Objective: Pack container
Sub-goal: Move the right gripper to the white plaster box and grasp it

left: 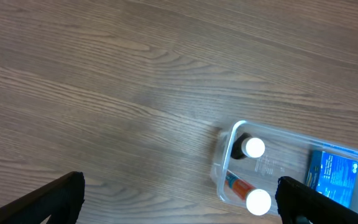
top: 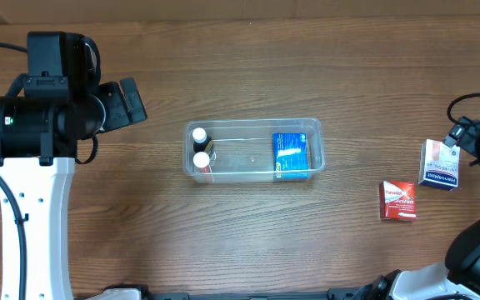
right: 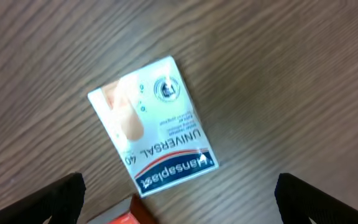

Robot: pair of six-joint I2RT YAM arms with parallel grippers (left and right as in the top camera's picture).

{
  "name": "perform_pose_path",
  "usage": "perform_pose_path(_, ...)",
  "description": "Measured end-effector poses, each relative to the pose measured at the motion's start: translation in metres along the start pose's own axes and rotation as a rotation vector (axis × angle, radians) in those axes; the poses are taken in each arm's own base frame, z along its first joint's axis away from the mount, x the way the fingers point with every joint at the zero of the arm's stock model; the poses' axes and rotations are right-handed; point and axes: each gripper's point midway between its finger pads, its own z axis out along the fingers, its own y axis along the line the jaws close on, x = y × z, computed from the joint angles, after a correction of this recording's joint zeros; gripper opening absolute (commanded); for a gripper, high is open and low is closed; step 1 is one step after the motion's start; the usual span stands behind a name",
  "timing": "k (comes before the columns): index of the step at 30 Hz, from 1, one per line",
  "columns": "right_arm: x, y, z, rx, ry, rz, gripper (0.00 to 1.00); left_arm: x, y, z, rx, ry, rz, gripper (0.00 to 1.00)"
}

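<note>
While the container point(top: 244, 154) sits mid-way along the table point(top: 223, 242) with two white-capped bottles point(top: 199, 146) at its left end and a blue box point(top: 290, 156) at its right, the left gripper point(left: 179, 193) hangs wide open and empty to its left, the right gripper point(right: 179, 193) likewise above a white box point(right: 151, 124).

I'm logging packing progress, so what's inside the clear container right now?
Inside the container: a dark bottle and an orange-labelled bottle, both white-capped, at its left end; a blue box at its right end; the middle bare. Whatever lies beneath the blue box is covered.
</note>
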Motion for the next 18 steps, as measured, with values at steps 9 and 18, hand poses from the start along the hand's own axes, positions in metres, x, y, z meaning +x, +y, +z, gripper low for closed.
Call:
perform_pose_path(9, 0.011, 0.016, 0.044, -0.088, 0.014, -0.148, 1.0, 0.0, 0.001, 0.0, -0.007, -0.003, 0.003, 1.0)
perform_pose_path(18, 0.026, 0.019, 0.08, -0.105, 0.118, -0.181, 1.0, 0.0, 0.001, 0.0, -0.007, -0.003, 0.003, 1.0)
